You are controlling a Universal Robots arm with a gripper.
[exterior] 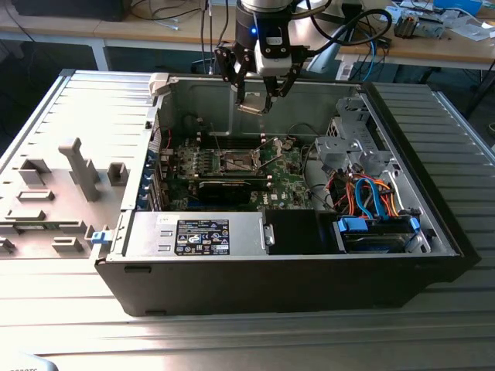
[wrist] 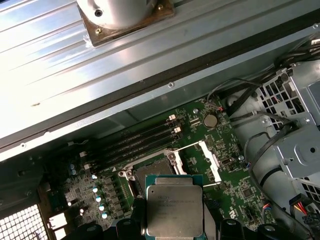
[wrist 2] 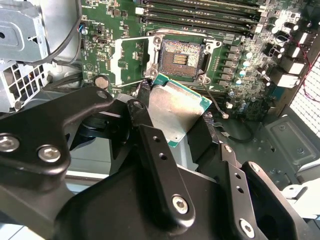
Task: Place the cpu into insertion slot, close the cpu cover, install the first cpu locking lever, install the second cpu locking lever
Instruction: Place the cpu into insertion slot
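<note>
**Cpu gripped above the open socket**

Black fingers (wrist 2: 162, 165) sit closest to the lens in the second wrist view. From my station I read them as closed on the cpu (wrist 2: 175, 112), pinching it by two opposite edges. The chip's metal top faces the camera and its green rim shows along the sides. The gripper (wrist 2: 176, 122) holds the chip clear of the board, not seated.

Just past the chip lies the insertion slot (wrist 2: 181, 57), its dark contact field bare. The cpu cover (wrist 2: 116, 62) is swung off the socket and sits right beside it, with green board visible through its window. I cannot tell how steeply it is raised.

In the first wrist view the cpu (wrist: 174, 207) overlaps one corner of the insertion slot (wrist: 136, 181).

In the exterior view the gripper (exterior: 259, 97) hangs over the open computer case (exterior: 271, 286). It is above the motherboard (exterior: 288, 166), and the insertion slot (exterior: 238, 161) lies below it.
</note>
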